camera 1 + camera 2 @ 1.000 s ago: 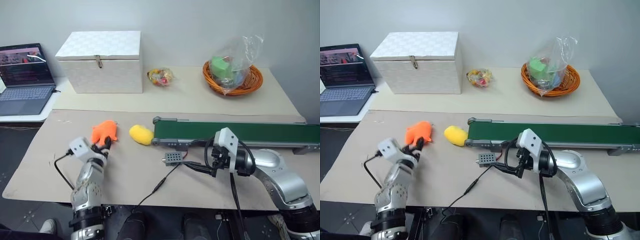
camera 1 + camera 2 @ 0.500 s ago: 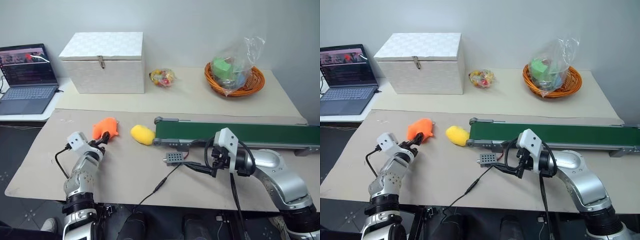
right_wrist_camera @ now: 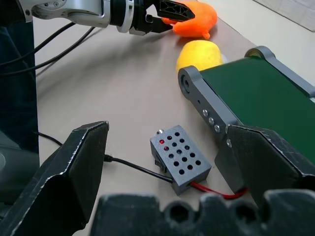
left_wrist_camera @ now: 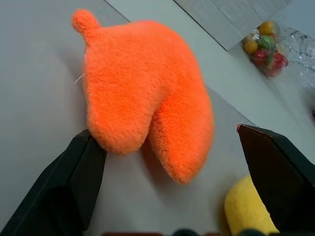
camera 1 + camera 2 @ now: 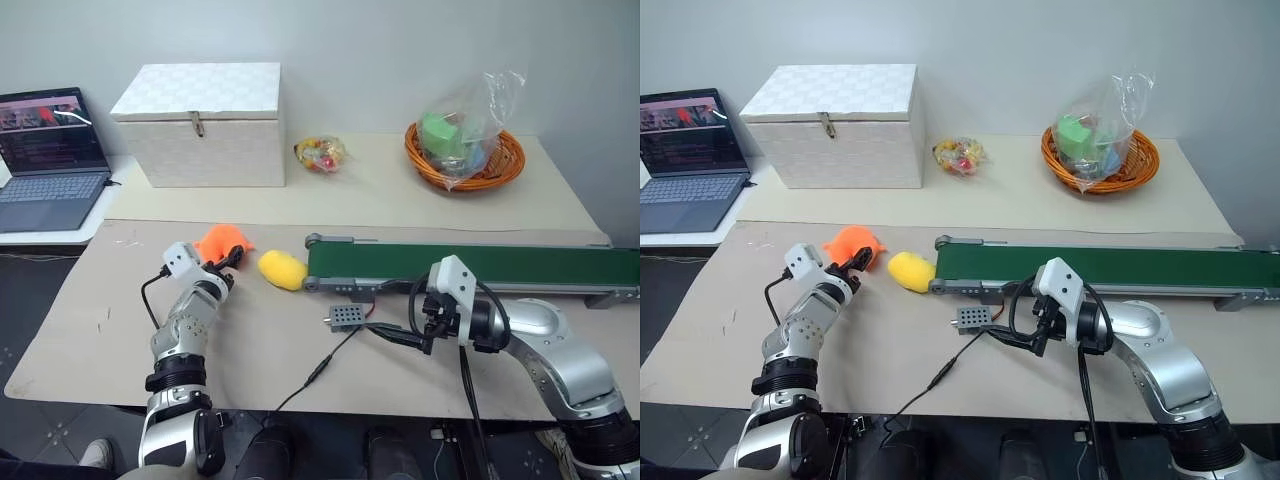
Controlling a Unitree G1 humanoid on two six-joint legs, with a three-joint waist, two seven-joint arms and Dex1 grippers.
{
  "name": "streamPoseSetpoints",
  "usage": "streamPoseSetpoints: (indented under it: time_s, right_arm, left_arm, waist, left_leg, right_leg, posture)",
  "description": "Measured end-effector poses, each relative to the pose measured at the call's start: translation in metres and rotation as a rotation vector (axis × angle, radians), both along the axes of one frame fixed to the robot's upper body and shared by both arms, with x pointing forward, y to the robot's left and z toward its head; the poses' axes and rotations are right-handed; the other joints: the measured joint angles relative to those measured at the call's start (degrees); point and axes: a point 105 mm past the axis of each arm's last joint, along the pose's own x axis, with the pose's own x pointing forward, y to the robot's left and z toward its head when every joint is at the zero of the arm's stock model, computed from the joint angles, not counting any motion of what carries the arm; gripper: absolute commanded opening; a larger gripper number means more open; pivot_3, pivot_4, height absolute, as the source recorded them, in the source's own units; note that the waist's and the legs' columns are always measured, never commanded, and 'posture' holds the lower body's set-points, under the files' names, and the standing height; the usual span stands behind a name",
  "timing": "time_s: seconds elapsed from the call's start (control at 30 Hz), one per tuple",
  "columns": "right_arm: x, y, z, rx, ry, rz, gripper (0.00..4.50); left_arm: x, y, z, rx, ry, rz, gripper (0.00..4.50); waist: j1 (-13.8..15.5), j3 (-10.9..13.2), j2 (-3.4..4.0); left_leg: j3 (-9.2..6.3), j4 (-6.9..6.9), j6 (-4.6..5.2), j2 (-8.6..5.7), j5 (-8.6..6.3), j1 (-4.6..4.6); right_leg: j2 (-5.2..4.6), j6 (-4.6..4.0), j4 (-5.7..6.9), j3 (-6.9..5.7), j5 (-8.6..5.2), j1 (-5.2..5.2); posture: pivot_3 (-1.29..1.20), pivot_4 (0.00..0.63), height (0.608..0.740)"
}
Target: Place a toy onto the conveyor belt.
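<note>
The long dark green conveyor belt (image 5: 470, 267) with its grey metal frame is the landmark and goal. Beyond its left end, past a smooth oval yellow plush (image 5: 282, 269), lies the small orange plush toy (image 5: 222, 242) on the table. The left gripper (image 4: 172, 196) brackets it, black fingers (image 4: 78, 177) wide, ready to close. The right gripper (image 3: 167, 172), also wide, holds nothing beside the belt's grey control box (image 3: 179, 158).

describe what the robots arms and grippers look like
Both arms are silver-grey metal with black joints. Each wrist carries a small white camera box with a looping black cable. The left gripper and right gripper each have two black, wedge-shaped fingers. The right forearm is bulkier and rounded.
</note>
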Motion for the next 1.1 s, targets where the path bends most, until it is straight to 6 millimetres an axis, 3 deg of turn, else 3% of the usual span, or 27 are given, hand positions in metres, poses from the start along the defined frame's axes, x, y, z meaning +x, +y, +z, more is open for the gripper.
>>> streamPoseSetpoints:
  time_s: [0.07,0.17,0.37,0.9,1.0,1.1]
  right_arm:
    - [0.000,0.000,0.000,0.000,-0.001,-0.004,4.50]
    - [0.001,-0.001,0.000,-0.001,-0.003,-0.010,4.50]
    - [0.002,-0.001,0.000,-0.001,-0.004,-0.018,4.50]
    - [0.002,-0.001,0.000,0.000,-0.006,-0.024,4.50]
    - [0.002,-0.001,0.000,0.000,-0.007,-0.025,4.50]
    - [0.002,-0.001,0.000,0.000,-0.006,-0.024,4.50]
  left_arm:
    - [0.000,0.001,0.000,-0.003,-0.004,0.007,4.42]
    - [-0.001,0.006,0.001,-0.007,-0.013,0.027,3.65]
    - [-0.002,0.006,0.000,-0.014,-0.017,0.036,1.44]
    - [-0.002,0.009,-0.001,-0.015,-0.008,0.053,1.44]
    - [-0.003,0.011,-0.001,-0.016,-0.011,0.069,2.19]
    - [-0.003,0.013,0.000,-0.020,-0.017,0.076,3.26]
  waist:
    - [0.1,0.0,0.00]
    - [0.1,0.0,0.00]
    - [0.1,0.0,0.00]
    - [0.1,0.0,0.00]
    - [0.1,0.0,0.00]
    - [0.1,0.0,0.00]
  left_leg:
    - [0.00,0.00,0.00,0.00,0.00,0.01]
    - [0.00,0.00,0.00,0.00,0.00,0.01]
    - [0.00,0.00,0.00,0.00,0.00,0.00]
    - [0.00,0.00,0.00,0.00,0.00,0.00]
    - [0.00,0.00,0.00,0.00,0.00,0.00]
    - [0.00,0.00,0.00,0.00,0.00,0.00]
  right_leg:
    - [0.00,0.00,0.01,0.00,0.00,0.01]
    - [0.00,0.00,0.01,0.00,0.00,0.01]
    - [0.00,0.00,0.00,0.00,0.00,0.01]
    - [0.00,0.00,0.00,0.00,0.00,0.01]
    - [0.00,0.00,0.00,0.00,0.00,0.01]
    - [0.00,0.00,0.00,0.00,0.00,0.01]
  posture:
    - [0.00,0.150,0.740]
    - [0.00,0.150,0.740]
    - [0.00,0.150,0.740]
    - [0.00,0.150,0.740]
    - [0.00,0.150,0.740]
    - [0.00,0.150,0.740]
